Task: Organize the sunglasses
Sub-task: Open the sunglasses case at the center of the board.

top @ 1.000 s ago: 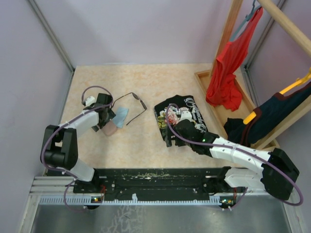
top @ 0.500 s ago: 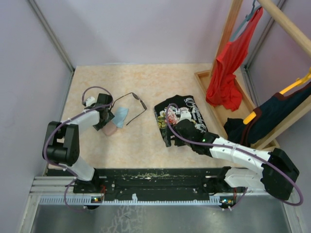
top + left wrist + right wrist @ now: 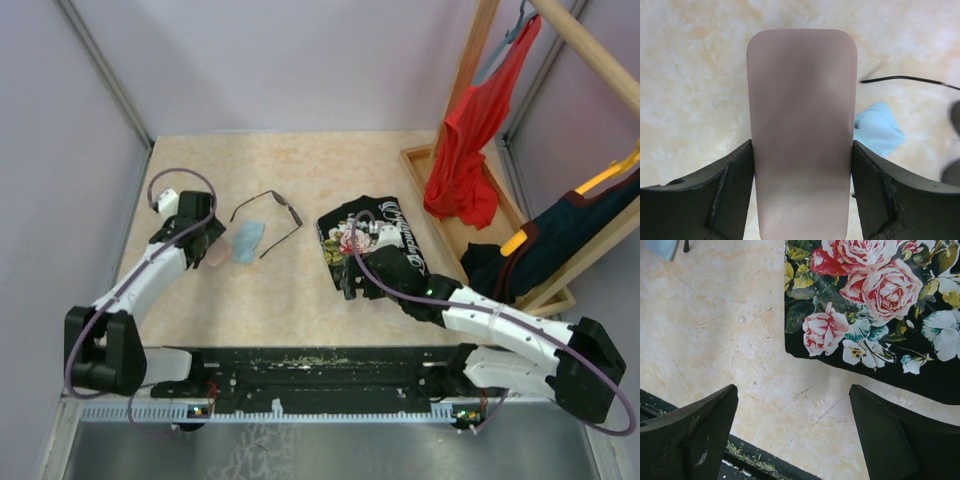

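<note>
Your left gripper (image 3: 802, 150) pinches the pink case (image 3: 802, 110) near the table's (image 3: 300, 290) left edge; your right gripper (image 3: 795, 430) hangs spread, holding nothing; the sunglasses (image 3: 292, 214) lie unfolded left of the table's middle, beside the blue cloth (image 3: 246, 241); casing them looks not yet done.

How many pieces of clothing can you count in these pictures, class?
3: a black flowered shirt folded on the table, a red top hanging on the rack, a navy garment on a yellow hanger at right. Others may be hidden off-frame.
</note>
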